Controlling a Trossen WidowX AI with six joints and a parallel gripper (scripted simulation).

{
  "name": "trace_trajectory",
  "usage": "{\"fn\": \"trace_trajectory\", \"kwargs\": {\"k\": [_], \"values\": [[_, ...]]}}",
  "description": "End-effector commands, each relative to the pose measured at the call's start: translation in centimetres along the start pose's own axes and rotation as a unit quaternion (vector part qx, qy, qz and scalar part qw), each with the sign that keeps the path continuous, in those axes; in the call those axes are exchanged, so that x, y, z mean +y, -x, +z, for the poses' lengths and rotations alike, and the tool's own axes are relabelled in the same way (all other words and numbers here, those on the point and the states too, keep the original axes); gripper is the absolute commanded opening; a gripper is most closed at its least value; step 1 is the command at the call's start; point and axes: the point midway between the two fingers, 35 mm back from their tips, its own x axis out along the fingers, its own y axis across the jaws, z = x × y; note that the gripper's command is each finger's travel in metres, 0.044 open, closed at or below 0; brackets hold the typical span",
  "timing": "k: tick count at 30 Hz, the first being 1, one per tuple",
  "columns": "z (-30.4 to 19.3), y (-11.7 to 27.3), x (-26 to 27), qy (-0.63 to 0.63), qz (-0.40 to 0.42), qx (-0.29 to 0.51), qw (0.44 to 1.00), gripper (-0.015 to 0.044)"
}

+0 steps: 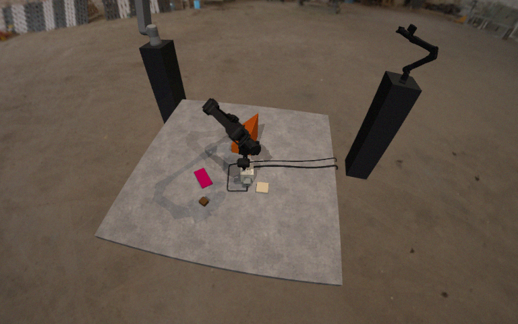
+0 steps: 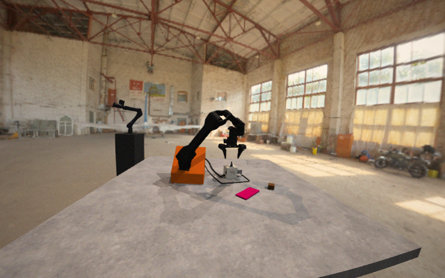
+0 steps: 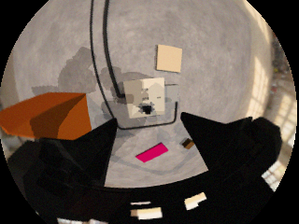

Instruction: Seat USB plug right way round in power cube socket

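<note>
The white power cube (image 1: pixel 247 177) (image 2: pixel 230 172) (image 3: pixel 135 91) stands on the table. The small black USB plug (image 2: pixel 231 164) (image 3: pixel 147 109) stands up from its top, near one edge of the top face in the wrist view. Which way round the plug is and how deep it sits are too small to tell. My gripper (image 2: pixel 232 157) (image 3: pixel 149 118) is open and empty, pointing down above the cube and plug, with a gap between fingertips and plug. In the top view the arm covers part of the cube's top.
Black cables (image 1: pixel 294 166) (image 2: pixel 213 172) (image 3: pixel 106 47) run beside and around the cube. A grey plug (image 1: pixel 247 181) (image 2: pixel 239 171) sits at its side. A cream tile (image 1: pixel 262 187) (image 3: pixel 168 58), magenta slab (image 1: pixel 203 177) (image 2: pixel 247 193) (image 3: pixel 151 152), brown block (image 1: pixel 203 201) (image 2: pixel 270 186) (image 3: pixel 188 143) and orange arm base (image 2: pixel 188 176) (image 3: pixel 47 114) are nearby.
</note>
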Motion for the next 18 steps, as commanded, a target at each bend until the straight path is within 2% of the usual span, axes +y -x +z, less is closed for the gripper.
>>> {"fn": "trace_trajectory", "kwargs": {"k": [1, 18], "values": [[-0.1, -0.6, 0.0, 0.001, 0.001, 0.004, 1.0, 0.044], [-0.2, -2.3, 0.0, 0.001, 0.001, 0.004, 1.0, 0.044]]}}
